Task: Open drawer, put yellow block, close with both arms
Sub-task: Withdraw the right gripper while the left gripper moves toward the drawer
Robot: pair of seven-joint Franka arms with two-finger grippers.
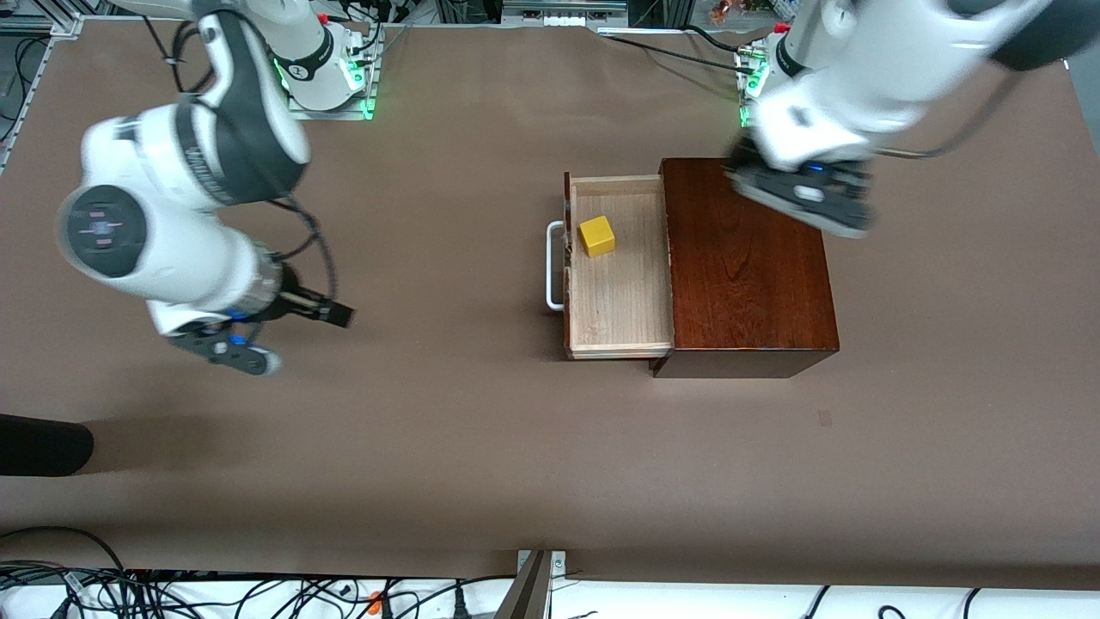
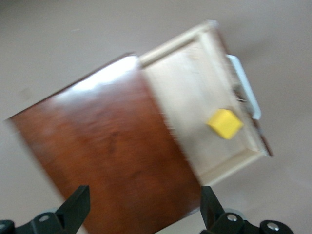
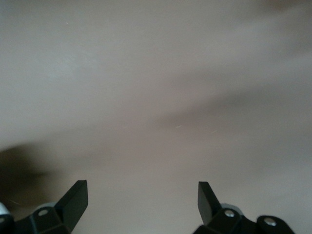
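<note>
The drawer (image 1: 619, 297) is pulled out of the reddish-brown wooden box (image 1: 748, 275), its white loop handle (image 1: 554, 265) toward the right arm's end. The yellow block (image 1: 596, 235) lies in the drawer near its front; it also shows in the left wrist view (image 2: 224, 123). My left gripper (image 2: 144, 207) is open and empty, up over the box top. In the front view the left hand (image 1: 803, 191) hangs over the box's corner nearest the bases. My right gripper (image 3: 143, 200) is open and empty over bare table; its hand (image 1: 228, 340) hangs toward the right arm's end.
The brown table (image 1: 447, 413) surrounds the box. A dark object (image 1: 43, 445) lies at the table edge toward the right arm's end. Cables run along the table's edge nearest the front camera.
</note>
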